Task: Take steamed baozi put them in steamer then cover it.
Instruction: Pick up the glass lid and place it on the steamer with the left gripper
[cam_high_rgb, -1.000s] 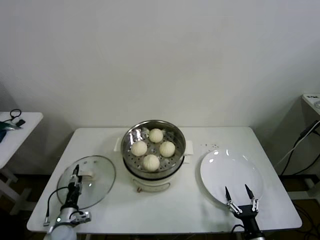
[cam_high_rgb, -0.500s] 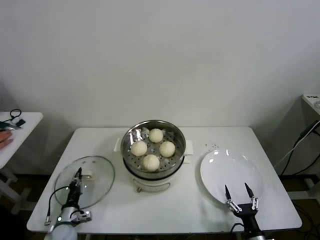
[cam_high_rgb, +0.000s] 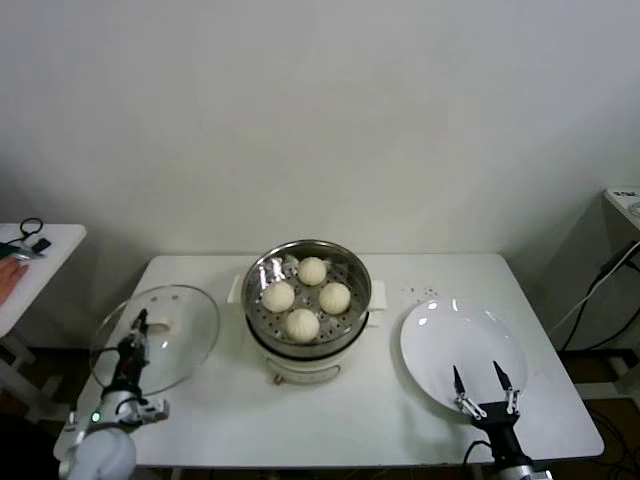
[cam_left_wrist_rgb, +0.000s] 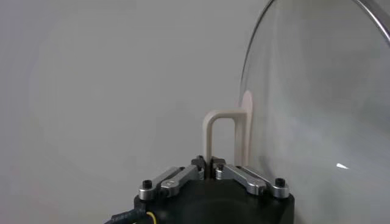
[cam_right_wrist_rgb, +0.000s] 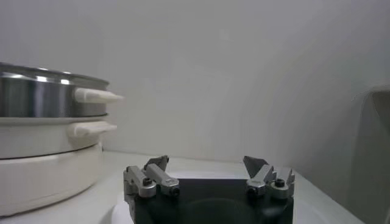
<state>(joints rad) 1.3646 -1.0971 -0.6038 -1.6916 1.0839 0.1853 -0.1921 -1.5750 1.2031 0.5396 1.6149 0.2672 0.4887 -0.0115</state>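
Observation:
Several cream-white steamed baozi (cam_high_rgb: 303, 324) sit in the shiny steamer (cam_high_rgb: 262, 271) on its cream pot base at the table's middle. The steamer's side (cam_right_wrist_rgb: 36, 97) also shows in the right wrist view. At the table's left, the glass cover (cam_high_rgb: 178, 332) is lifted off the table. My left gripper (cam_high_rgb: 139, 321) is shut on the cover's cream bar handle (cam_left_wrist_rgb: 213, 131), and the glass (cam_left_wrist_rgb: 317, 103) is held roughly level. My right gripper (cam_high_rgb: 482, 375) hangs open over the near edge of the white plate (cam_high_rgb: 440, 340), with nothing between its fingers (cam_right_wrist_rgb: 155, 167).
The white table (cam_high_rgb: 220, 410) carries the steamer in the middle and the plate on the right. A side table (cam_high_rgb: 35, 260) with dark items stands off to the left. A cable and another surface edge lie at the far right.
My left gripper closed on the cover's handle and lifted it; the cover moved left and upward. The right gripper and baozi stayed put.

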